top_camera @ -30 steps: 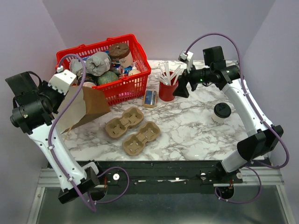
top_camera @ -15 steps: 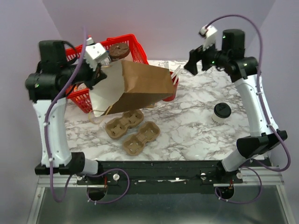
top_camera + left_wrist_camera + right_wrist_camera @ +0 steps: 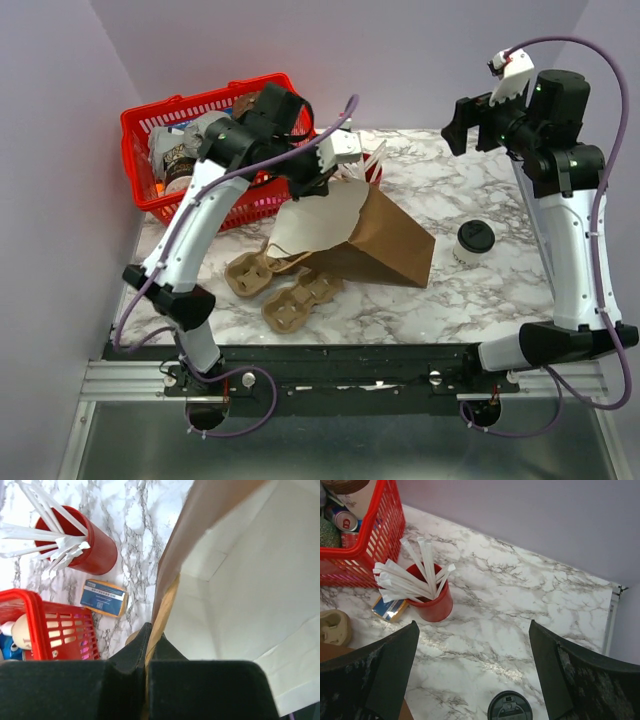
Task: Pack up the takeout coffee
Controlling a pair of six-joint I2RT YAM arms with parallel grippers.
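The takeout coffee (image 3: 474,242), a cream cup with a black lid, stands at the right of the marble table; its lid shows at the bottom of the right wrist view (image 3: 511,707). My left gripper (image 3: 322,180) is shut on the rim of a brown paper bag (image 3: 375,245), which hangs tilted over mid-table with its white inside showing (image 3: 240,590). My right gripper (image 3: 455,128) is open and empty, raised high above the back right of the table, well above the coffee.
A red basket (image 3: 160,125) of groceries stands at the back left. A red cup with white cutlery (image 3: 431,600) and a blue-and-orange packet (image 3: 104,597) lie beside it. Two brown pulp cup carriers (image 3: 285,285) lie at the front, partly under the bag.
My left arm has swung right and carried the bag above the table's middle, over the carriers. My right gripper has risen and moved right.
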